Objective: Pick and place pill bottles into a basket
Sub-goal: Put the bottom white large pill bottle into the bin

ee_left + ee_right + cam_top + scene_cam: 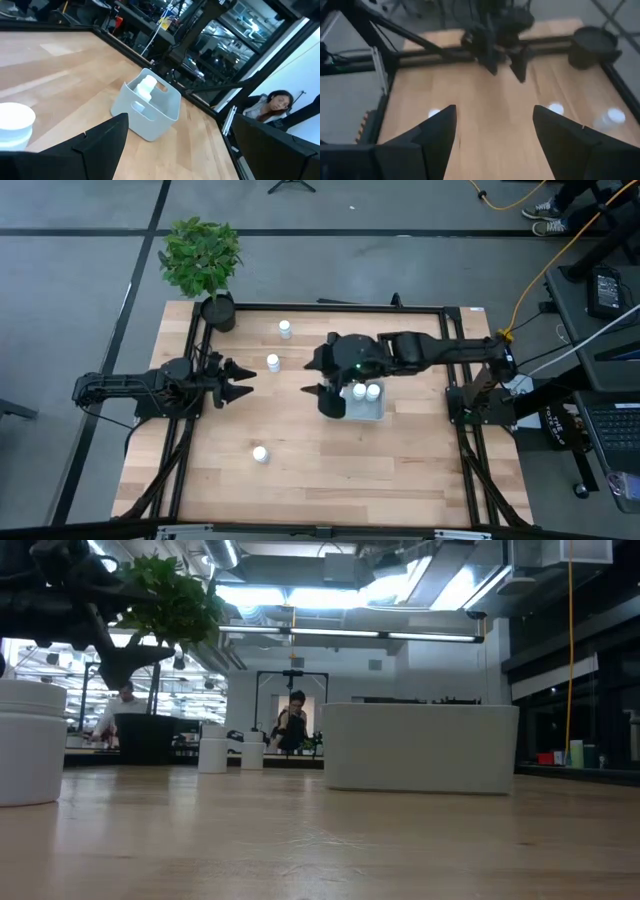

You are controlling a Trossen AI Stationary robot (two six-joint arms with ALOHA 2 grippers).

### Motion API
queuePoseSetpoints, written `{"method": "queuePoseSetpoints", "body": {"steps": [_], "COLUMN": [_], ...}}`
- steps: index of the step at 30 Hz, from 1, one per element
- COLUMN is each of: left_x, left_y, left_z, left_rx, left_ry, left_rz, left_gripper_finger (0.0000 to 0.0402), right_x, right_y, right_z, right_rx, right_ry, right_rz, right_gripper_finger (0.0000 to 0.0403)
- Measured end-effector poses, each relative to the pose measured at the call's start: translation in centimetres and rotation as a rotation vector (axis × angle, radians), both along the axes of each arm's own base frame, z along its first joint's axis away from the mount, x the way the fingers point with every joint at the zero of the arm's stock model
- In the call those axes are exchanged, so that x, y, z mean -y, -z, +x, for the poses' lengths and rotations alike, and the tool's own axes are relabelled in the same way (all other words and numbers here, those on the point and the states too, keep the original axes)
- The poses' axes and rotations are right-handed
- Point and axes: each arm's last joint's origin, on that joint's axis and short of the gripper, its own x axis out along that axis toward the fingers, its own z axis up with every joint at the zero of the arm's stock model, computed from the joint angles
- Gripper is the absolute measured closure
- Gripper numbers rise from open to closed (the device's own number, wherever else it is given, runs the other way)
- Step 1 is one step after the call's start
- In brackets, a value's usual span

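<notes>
1. Hovering over the basket [365, 408], the right hand [322, 376] sits just at its left edge, with nothing between its fingers [432, 135]. They stand well apart, released, and bare desk [330, 470] shows in the gap.
2. Two bottles [366, 392] already stand in the basket; it looks like a drop-off is finished and the next pick is due.
3. Three bottles are still loose on the desk: one [273, 363] between the two hands, one [285, 329] up near the plant pot [219, 311], one [260, 454] well off toward the near edge.
4. Over on the other side, the left hand [240, 381] is spread wide and holds nothing. The middle bottle lies just ahead of it and a touch to one side, and the basket sits beyond, straight out from its fingers [100, 142].
5. My call for the next move: whichever hand goes, it must line its fingers either side of that nearest bottle, drop low, then close gently, since a small upright bottle tips easily.
</notes>
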Motion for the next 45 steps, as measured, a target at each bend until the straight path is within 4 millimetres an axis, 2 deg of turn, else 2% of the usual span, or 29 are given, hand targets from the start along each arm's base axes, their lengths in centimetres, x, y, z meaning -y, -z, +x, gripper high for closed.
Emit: {"method": "queuePoseSetpoints", "body": {"steps": [4, 10, 12, 14, 19, 23, 27, 31, 34, 38, 41, 45], "left_x": [0.1, 0.3, 0.3, 0.4, 0.6, 0.7, 0.7, 0.7, 0.4, 0.1, 0.1, -0.1], "left_y": [-0.1, -0.1, -0.3, -1.0, -3.4, -4.6, -4.6, -4.6, -4.7, -4.8, -5.0, -5.9], "left_z": [0.0, 0.0, 0.0, 0.0, -0.6, -1.1, -1.1, -1.1, -1.1, -1.2, -1.3, -1.5], "left_rx": [0.01, 0.018, 0.029, 0.1, 0.349, 0.481, 0.49, 0.492, 0.499, 0.52, 0.526, 0.521], "left_ry": [0.022, 0.105, 0.108, 0.132, 0.226, 0.231, 0.228, 0.218, 0.119, 0.026, 0.0, -0.056], "left_rz": [-0.055, -0.172, -0.192, -0.194, -0.124, -0.054, -0.037, -0.013, -0.019, -0.021, -0.013, -0.002], "left_gripper_finger": [0.0052, 0.0052, 0.0052, 0.0052, 0.0052, 0.0052, 0.0052, 0.0052, 0.0052, 0.0052, 0.0052, 0.0052], "right_x": [-0.5, -1.3, -1.9, -2.2, -1.2, 0.1, 1.9, 3.0, 3.2, 3.0, 2.9, 2.8], "right_y": [0.4, 2.1, 1.6, 0.2, -4.0, -6.0, -6.3, -5.1, -3.6, -1.8, -0.6, 1.0], "right_z": [-0.4, -2.4, -3.5, -4.8, -10.3, -16.7, -23.3, -27.8, -29.2, -29.7, -29.8, -29.6], "right_rx": [-0.042, -0.278, -0.301, -0.256, -0.102, 0.009, 0.249, 0.548, 0.7, 0.817, 0.844, 0.797], "right_ry": [0.077, 0.15, 0.112, 0.102, 0.185, 0.186, 0.207, 0.201, 0.11, -0.019, -0.052, -0.061], "right_rz": [-0.037, -0.052, -0.089, -0.131, -0.19, -0.165, -0.065, 0.047, 0.086, 0.095, 0.108, 0.096], "right_gripper_finger": [0.0138, 0.0138, 0.0138, 0.0138, 0.0145, 0.0151, 0.0156, 0.0158, 0.0158, 0.0158, 0.0158, 0.0158]}}
